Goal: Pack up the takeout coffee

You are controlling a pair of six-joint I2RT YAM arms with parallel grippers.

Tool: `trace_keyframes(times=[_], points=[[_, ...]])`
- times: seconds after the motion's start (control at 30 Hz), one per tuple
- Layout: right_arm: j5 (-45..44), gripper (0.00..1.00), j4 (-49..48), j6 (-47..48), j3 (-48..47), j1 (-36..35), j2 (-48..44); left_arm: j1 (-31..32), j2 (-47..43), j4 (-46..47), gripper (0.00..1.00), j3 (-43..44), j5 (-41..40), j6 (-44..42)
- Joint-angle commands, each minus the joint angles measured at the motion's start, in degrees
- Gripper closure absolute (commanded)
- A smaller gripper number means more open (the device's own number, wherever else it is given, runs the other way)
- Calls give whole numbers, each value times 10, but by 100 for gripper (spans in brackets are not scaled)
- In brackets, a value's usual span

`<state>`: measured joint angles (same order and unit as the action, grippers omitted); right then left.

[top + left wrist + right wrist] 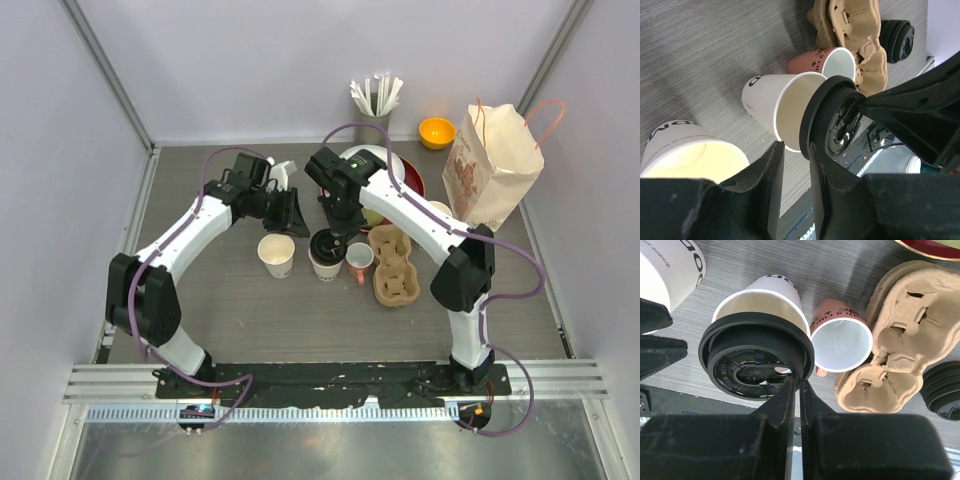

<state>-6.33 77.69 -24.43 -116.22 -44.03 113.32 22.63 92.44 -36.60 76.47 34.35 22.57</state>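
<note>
Right claw pinches black lid tilted over white cup

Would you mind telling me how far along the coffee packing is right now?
Nothing looks finished: the cardboard carrier holds no cups. In hand, the right gripper pinches a black lid, tilted on one white cup, not seated. Remaining: press it on, lid the second white cup, load both into the carrier.
</note>
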Motion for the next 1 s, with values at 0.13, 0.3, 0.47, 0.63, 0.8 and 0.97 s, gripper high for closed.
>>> trace_keyframes(times=[0.13, 0.3, 0.47, 0.63, 0.8, 0.97], points=[[-11, 99, 88, 9, -5, 9, 14, 9, -1, 28, 70, -10, -17, 13], [-10, 99, 87, 14, -1, 11, 23, 13, 6, 29, 70, -10, -15, 19], [-4, 99, 87, 17, -10, 13, 31, 14, 11, 29, 70, -12, -17, 20], [3, 99, 87, 19, -20, 14, 40, 13, 9, 28, 71, -15, -21, 17], [14, 99, 86, 19, -30, 13, 42, 14, 11, 29, 71, -17, -21, 16], [16, 99, 87, 18, -43, 14, 44, 14, 17, 30, 71, -19, -22, 17]])
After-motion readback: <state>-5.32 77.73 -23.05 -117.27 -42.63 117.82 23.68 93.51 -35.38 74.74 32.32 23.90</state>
